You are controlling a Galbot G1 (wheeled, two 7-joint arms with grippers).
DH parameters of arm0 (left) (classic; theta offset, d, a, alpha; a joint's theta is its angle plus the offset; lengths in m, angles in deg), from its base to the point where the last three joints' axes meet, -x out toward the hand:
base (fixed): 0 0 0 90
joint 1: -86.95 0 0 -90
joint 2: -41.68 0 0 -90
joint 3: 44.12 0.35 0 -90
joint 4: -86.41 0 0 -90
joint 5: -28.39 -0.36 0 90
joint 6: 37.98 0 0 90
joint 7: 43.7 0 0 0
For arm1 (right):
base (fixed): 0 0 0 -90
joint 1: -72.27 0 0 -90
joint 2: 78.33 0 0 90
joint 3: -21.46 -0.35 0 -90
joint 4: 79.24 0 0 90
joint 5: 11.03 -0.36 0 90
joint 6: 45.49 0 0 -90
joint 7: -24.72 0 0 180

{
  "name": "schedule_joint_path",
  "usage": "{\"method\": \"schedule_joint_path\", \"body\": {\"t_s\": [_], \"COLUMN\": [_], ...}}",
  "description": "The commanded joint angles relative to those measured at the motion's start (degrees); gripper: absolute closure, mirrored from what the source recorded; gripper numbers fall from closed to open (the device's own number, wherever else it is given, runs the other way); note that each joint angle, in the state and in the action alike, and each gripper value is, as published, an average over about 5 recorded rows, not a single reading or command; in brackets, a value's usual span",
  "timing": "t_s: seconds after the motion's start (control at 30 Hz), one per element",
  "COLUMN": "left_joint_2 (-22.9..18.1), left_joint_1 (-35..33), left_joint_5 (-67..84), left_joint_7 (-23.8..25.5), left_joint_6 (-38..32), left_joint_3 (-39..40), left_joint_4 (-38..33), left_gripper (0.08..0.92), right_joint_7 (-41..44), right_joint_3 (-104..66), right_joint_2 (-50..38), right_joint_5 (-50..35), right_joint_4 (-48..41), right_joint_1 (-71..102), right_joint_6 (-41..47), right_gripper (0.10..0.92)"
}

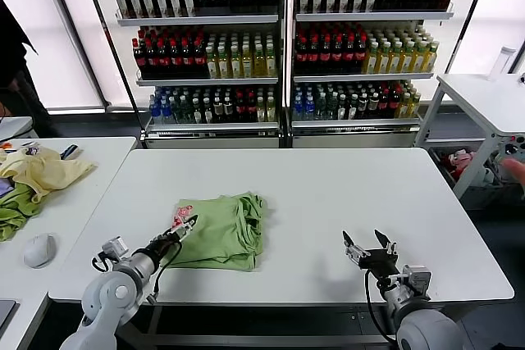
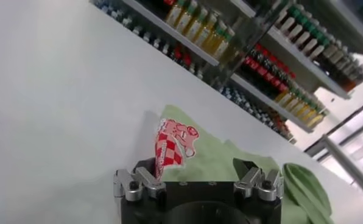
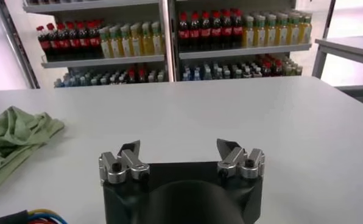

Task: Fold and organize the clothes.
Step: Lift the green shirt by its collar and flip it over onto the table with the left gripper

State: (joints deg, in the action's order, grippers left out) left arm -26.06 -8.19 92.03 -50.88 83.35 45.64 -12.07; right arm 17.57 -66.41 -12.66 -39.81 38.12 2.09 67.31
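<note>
1. Currently the light green soft-fabric shirt lies folded into a rough rectangle on the white tabletop, left of centre and nearer the front edge than the back.
2. Its red-and-white printed patch shows at the shirt's left edge; the fabric bunches in folds along its right edge.
3. Left gripper: jaws apart, low over the shirt's left edge, one finger on either side of the patch in the left wrist view. Nothing is clamped.
4. Right gripper: jaws apart, empty, over bare tabletop near the front right, well apart from the shirt.
5. Pale yellow cloth and darker green cloth lie on the neighbouring table at left.
6. Shelves of bottles stand behind the table's back edge.
</note>
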Motion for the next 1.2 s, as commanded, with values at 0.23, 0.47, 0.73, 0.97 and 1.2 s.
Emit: {"method": "schedule_joint_path", "body": {"t_s": [0.23,0.47,0.73,0.97,1.2], "left_joint_2": [-4.57,-5.90,-6.63,-5.76,-0.40], "left_joint_1": [1.17,0.15,-0.02,0.17,-0.16], "left_joint_5": [13.40,15.20,16.62,18.54,17.11], "left_joint_7": [-0.65,-0.68,-0.67,-0.87,-1.48], "left_joint_6": [0.85,0.07,-0.64,-0.84,-0.23], "left_joint_3": [-4.73,-6.00,-7.19,-10.13,-16.44], "left_joint_4": [4.57,3.40,2.25,1.38,-1.92], "left_gripper": [0.260,0.454,0.679,0.875,0.908], "right_joint_7": [-0.09,-0.13,-0.17,-0.21,-0.24], "right_joint_3": [-0.31,-0.71,-0.92,-1.05,-1.06], "right_joint_2": [0.25,0.19,0.22,0.15,0.29], "right_joint_5": [0.02,-0.05,-0.06,-0.16,-0.36], "right_joint_4": [1.07,1.64,2.10,2.22,2.25], "right_joint_1": [1.13,1.67,2.08,2.16,1.86], "right_joint_6": [-0.15,-0.25,-0.38,-0.46,-0.58], "right_gripper": [0.203,0.203,0.203,0.203,0.203]}}
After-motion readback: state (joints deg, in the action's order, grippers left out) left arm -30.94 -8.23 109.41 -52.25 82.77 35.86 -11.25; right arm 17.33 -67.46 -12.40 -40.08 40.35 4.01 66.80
